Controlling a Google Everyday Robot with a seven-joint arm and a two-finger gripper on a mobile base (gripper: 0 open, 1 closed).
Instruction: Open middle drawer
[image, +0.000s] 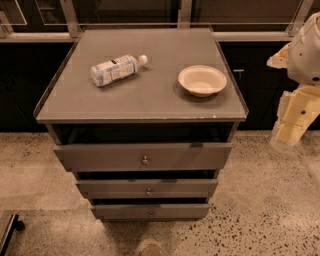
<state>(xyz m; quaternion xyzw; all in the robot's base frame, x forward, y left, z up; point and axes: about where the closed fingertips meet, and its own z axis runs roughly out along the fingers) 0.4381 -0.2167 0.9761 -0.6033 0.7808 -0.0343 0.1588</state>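
The middle drawer (147, 188) is the second of three grey-brown drawer fronts in the cabinet. It has a slim panel and a small round metal knob (148, 191). The taller top drawer (144, 157) sits above it and the lowest drawer (150, 211) below. Dark gaps show above each front. My gripper (291, 131) is the cream-coloured end of the arm at the right edge of the camera view. It hangs in the air right of the cabinet, higher than the cabinet top. It is far from the knob and touches nothing.
On the cabinet top (145, 95) lie a plastic bottle (116, 69) on its side and a white bowl (202, 80). Dark cabinets with a rail stand behind. Speckled floor (260, 200) surrounds the cabinet. A black object (9, 231) sits at the bottom left.
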